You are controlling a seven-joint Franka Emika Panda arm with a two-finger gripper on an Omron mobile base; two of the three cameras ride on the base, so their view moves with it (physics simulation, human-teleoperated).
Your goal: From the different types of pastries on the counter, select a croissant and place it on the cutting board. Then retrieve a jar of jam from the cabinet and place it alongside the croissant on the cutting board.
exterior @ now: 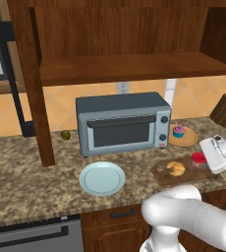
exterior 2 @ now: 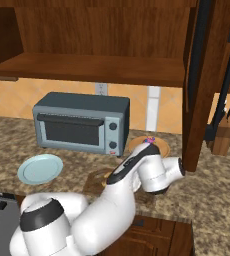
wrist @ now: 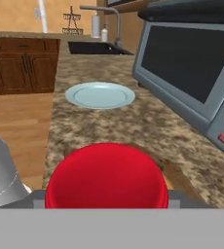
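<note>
Looks pretty close to done: the croissant (exterior: 175, 169) is already lying on the cutting board (exterior: 160, 175), and the jar of jam (exterior: 199, 159) is out of the cabinet (exterior: 129, 66), sitting at the board's far right end right up against the gripper (exterior: 207, 158). What's left, I'd guess, is letting go and backing off, if the jar is actually down. Can't tell whether it's touching the board or held just above it. In the hand view the jar's red lid (wrist: 106, 176) sits tight between the fingers, so I'd call it pinched. Jar stands upright, lid up. The croissant's long axis runs roughly along the board, left-right in the left base view.
</note>
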